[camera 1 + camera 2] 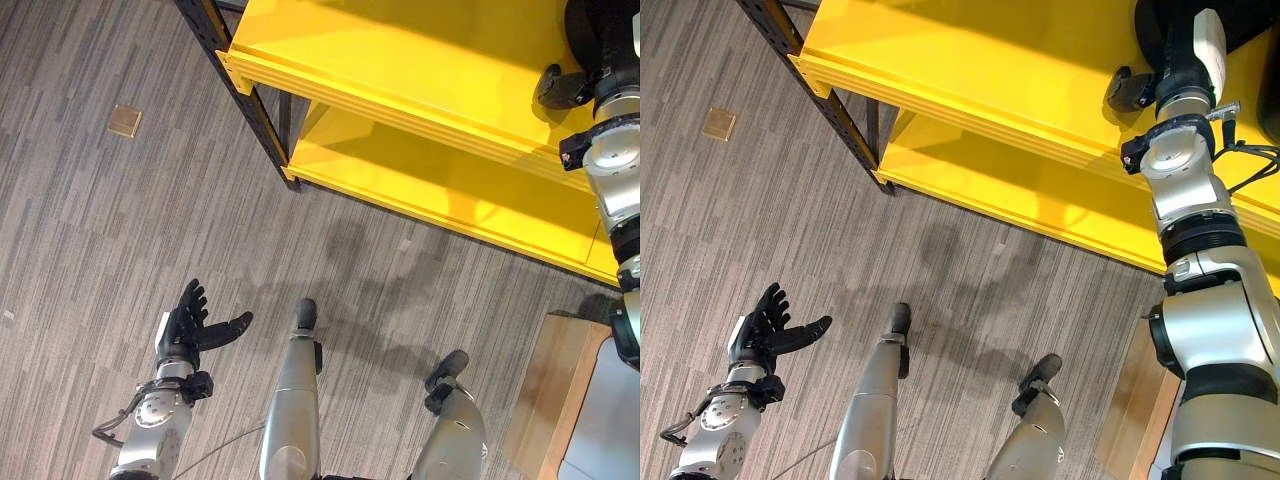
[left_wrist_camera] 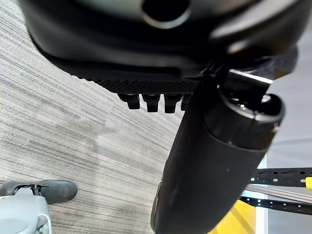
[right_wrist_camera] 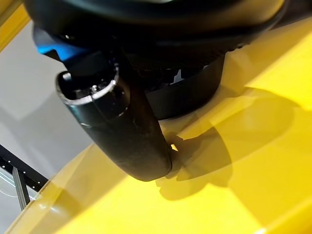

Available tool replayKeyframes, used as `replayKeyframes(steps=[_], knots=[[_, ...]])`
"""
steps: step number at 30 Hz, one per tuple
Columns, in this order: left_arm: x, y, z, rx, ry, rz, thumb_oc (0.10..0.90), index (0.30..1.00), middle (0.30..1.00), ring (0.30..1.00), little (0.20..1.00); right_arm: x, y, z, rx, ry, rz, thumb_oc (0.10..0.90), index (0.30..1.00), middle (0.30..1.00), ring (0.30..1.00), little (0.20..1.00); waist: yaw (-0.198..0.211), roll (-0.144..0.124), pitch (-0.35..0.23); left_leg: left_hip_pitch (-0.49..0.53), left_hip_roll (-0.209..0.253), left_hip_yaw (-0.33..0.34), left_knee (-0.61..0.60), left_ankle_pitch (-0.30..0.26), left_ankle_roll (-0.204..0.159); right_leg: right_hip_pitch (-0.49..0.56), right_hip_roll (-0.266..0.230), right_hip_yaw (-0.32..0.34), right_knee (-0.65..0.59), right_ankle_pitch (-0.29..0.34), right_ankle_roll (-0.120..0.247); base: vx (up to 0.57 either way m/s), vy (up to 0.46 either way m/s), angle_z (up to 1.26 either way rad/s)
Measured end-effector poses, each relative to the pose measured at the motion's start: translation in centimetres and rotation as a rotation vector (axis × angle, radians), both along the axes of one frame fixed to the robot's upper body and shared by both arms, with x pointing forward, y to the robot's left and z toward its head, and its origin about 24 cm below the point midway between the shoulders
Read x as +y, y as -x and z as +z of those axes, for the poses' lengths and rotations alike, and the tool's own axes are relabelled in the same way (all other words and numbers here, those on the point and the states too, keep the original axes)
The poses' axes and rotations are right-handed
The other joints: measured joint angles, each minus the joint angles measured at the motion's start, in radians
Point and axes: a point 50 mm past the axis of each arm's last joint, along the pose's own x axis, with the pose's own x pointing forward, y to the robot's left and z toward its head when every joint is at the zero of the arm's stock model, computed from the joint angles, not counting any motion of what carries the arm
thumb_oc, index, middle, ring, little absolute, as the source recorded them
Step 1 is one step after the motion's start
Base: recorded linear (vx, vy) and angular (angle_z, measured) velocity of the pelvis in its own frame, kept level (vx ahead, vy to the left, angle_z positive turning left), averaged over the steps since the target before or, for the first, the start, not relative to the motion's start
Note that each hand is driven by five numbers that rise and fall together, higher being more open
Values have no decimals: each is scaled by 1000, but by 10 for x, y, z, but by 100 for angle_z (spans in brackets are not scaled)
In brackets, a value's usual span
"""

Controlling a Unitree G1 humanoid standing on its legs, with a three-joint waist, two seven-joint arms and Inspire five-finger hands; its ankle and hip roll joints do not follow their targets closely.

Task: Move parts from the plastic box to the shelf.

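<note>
left hand [image 1: 190, 325] idling low over grey floor, fingers spread, carrying nothing | right hand [image 1: 1180, 45] reaching onto yellow metal shelf [image 1: 400, 60], seemingly to deposit a dark part; finger state unclear

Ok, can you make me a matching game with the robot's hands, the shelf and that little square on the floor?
Things:
1. left hand
2. right hand
3. shelf
4. small square plate

Descriptions:
A. bright yellow
B. set flat in the grey floor
C. low over the floor, fingers spread
D. up on the top yellow board, against a dark part

Pairs: 1-C, 2-D, 3-A, 4-B
</note>
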Motion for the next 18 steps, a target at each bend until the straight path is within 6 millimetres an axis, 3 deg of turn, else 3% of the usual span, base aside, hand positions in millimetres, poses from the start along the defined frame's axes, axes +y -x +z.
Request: replayKeyframes(steps=[11,16,18], knots=[[3,0,2,-8,0,14,900,1000,1000,1000,1000,28,-7,2,12,99,64,900,1000,1000,1000,1000,1,0,0,0,-2,-8,-5,1,-1,9,2,-11,-5,2,1,4,2,1],[2,0,2,-11,1,13,900,1000,1000,1000,1000,50,-9,6,12,147,142,900,1000,1000,1000,1000,2,-1,0,0,-1,-8,-7,3,-4,9,3,-12,-4,5,1,0,0,0],[3,0,3,-13,1,15,900,1000,1000,1000,1000,69,-10,7,12,171,213,900,1000,1000,1000,1000,1,-1,0,0,0,-9,-8,3,-4,9,3,-13,-3,5,1,0,0,0]])
